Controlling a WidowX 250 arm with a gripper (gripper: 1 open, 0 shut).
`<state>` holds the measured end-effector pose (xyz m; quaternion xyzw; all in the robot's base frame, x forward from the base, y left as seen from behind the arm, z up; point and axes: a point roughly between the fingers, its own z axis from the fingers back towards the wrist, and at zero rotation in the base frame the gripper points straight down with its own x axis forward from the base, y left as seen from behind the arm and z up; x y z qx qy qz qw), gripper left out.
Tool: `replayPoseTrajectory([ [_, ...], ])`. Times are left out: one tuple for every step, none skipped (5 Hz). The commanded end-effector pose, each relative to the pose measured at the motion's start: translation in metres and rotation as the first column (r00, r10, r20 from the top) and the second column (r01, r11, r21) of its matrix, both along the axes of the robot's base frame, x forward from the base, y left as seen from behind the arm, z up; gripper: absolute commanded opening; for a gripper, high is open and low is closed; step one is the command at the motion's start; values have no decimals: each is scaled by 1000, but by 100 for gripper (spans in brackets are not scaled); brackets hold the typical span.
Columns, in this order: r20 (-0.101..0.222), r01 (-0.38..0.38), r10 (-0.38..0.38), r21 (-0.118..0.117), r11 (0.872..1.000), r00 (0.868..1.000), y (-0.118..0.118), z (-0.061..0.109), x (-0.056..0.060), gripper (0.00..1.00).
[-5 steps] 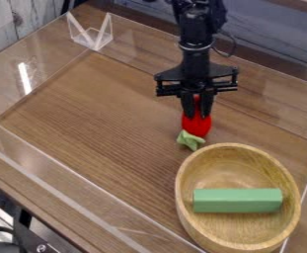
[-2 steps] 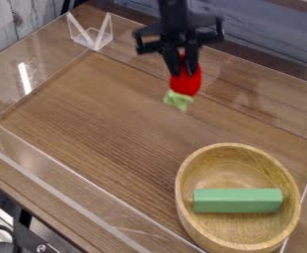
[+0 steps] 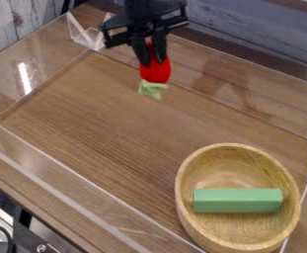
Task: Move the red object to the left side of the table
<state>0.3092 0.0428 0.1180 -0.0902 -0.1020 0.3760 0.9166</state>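
1. Since the earlier frames, the claw (image 3: pixel 153 61) and the red object (image 3: pixel 155 74) have been lifted off the counter (image 3: pixel 103 128) and carried up and to the left, away from the wooden bowl (image 3: pixel 242 196).
2. The red object is held clenched between the claw's fingers, hanging clear above the counter, green cap downward.
3. The grip is best kept firm while travel leftward is continued; lowering should be gentle, well short of the clear wall (image 3: pixel 38 69).
4. The green block (image 3: pixel 238 201) in the bowl is left undisturbed.

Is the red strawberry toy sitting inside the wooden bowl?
No, the red object hangs in the gripper above the table, while the bowl holds only a green block.
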Motion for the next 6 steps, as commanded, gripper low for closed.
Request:
replayPoseTrajectory([
  [55,-69,68,20,997,996,5,17,2,0],
  [51,-129,128,27,991,991,6,16,1,0],
  [48,-97,96,33,995,994,-1,12,5,0],
  [45,-71,69,38,997,997,-6,9,9,0],
  [39,-57,55,42,998,998,-9,6,10,0],
  [37,-81,80,46,996,996,1,12,1,0],
])
